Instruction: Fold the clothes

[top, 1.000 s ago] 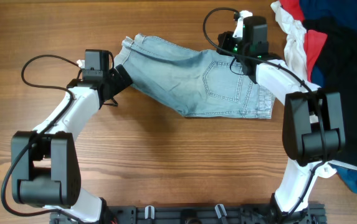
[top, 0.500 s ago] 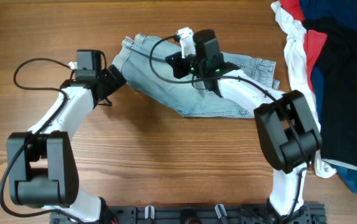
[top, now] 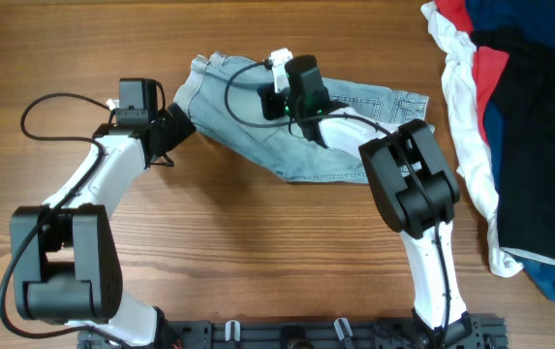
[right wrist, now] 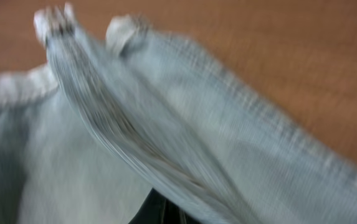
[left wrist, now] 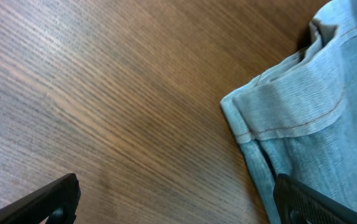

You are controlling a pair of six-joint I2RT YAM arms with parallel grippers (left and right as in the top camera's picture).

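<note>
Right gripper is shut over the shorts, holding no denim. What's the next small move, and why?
Probably lift the right gripper away to the right: it holds no denim, the shorts lie stretched out, and the open left gripper sits beside their left edge.

1. Two slim arms, the left arm and the right arm, have glossy white shells
2. Bulky, rounded black joint housings sit between the white links
3. Each wrist carries a black, box-shaped module; the right one shows a green light and a white plug
4. A thin black cable loops out from each wrist
5. The left pincer has flat black fingertips
</note>
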